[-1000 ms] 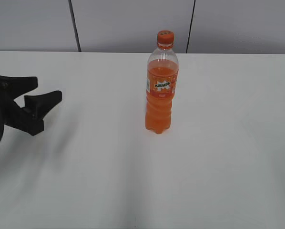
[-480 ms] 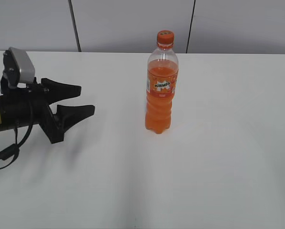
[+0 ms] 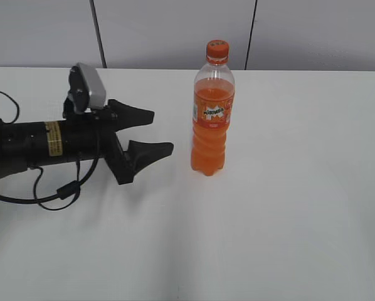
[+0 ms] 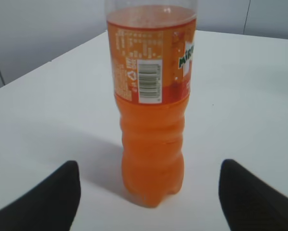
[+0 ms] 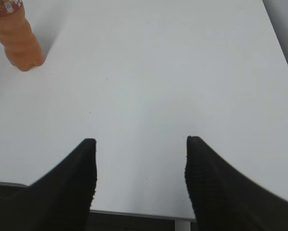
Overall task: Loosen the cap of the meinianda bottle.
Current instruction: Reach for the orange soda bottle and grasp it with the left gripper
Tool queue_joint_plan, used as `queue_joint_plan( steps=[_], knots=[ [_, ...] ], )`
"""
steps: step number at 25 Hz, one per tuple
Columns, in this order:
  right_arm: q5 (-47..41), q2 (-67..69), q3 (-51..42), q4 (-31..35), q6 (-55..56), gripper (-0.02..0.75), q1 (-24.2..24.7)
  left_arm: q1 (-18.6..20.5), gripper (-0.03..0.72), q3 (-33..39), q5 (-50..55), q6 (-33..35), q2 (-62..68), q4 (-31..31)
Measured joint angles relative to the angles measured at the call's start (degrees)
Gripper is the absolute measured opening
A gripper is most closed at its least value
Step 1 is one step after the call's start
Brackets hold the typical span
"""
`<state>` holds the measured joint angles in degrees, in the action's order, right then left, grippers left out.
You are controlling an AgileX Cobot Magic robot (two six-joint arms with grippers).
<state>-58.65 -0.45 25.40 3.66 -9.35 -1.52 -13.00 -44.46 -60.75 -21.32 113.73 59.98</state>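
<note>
The left gripper point(image 3: 159, 133) reaches in low from the left of the exterior view, its two black fingers point(image 3: 134, 115) spread apart and pointing at the bottle point(image 3: 212, 119), with a gap of bare table point(image 3: 300, 207) between fingertips and bottle. Nothing is held between the jaws. A grey camera block point(image 3: 87, 86) sits on top of the wrist, and a black cable point(image 3: 56, 191) loops beneath the arm, clear of the table. The bottle stands upright near the table's middle, towards the far edge, filled with orange drink up to its shoulder, with the orange cap point(image 3: 217, 50) on its neck. In the left wrist view the bottle point(image 4: 152, 110) is dead centre between the two fingertips point(image 4: 47, 202), its barcode side facing the camera, its top cut off by the frame edge. The right gripper point(image 5: 140, 159) is also spread apart and holds nothing; it hangs over the table's near edge, well apart from the bottle point(image 5: 16, 38), which shows only in the upper left corner of the right wrist view.
</note>
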Motion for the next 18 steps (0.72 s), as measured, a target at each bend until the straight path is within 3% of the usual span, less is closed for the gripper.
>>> queue_joint_plan(
  steps=[11, 18],
  knots=[
    [0.0, 0.0, 0.0, 0.0, 0.0, 0.442, 0.0, -7.3, 0.542, -12.4, 1.6, -5.4, 9.0, -1.4],
    [0.0, 0.0, 0.0, 0.0, 0.0, 0.442, 0.0, -10.9, 0.552, -18.4, 8.3, -5.9, 10.7, -1.4]
  ],
)
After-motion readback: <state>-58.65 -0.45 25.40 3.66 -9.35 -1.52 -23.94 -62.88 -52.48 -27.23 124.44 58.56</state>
